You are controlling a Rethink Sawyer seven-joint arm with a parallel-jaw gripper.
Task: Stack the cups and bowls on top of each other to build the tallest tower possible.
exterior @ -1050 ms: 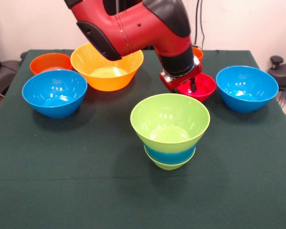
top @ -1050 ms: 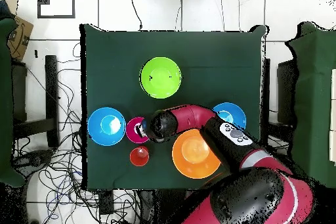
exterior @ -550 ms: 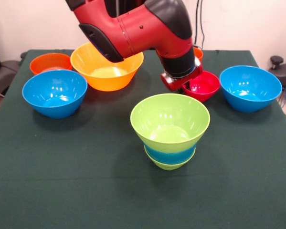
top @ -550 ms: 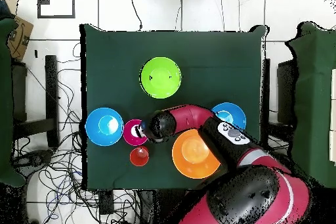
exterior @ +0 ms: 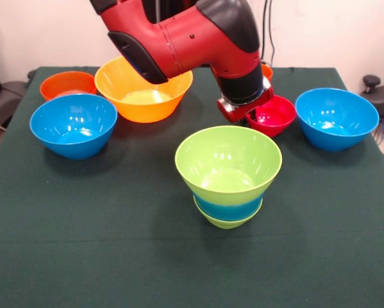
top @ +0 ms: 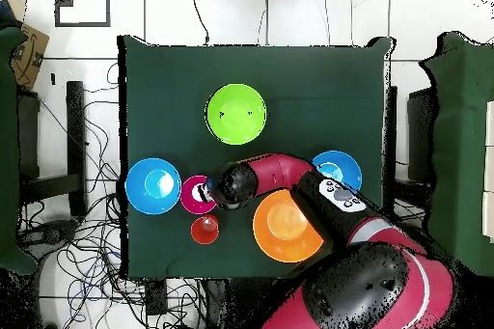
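Note:
The tower (exterior: 228, 173) near the table's middle is a large lime green bowl nested on a blue one and a smaller green one; from above it shows as a green disc (top: 236, 113). My gripper (exterior: 250, 115) (top: 210, 193) is low at the near left rim of the small red-pink bowl (exterior: 273, 115) (top: 197, 196). The wrist hides how the gripper stands at that rim. An orange cup (exterior: 266, 69) (top: 205, 231) peeks out behind the arm.
A blue bowl (exterior: 336, 119) (top: 152, 185) sits right beside the red-pink one. A big yellow-orange bowl (exterior: 143, 90) (top: 288, 227), a small orange bowl (exterior: 66, 83) and another blue bowl (exterior: 73, 125) (top: 340, 166) stand on the other side of the arm.
The gripper and the red-pink bowl shifted slightly toward the neighbouring blue bowl, which was nudged outward. Since half a second ago the gripper has closed and the arm has shifted slightly.

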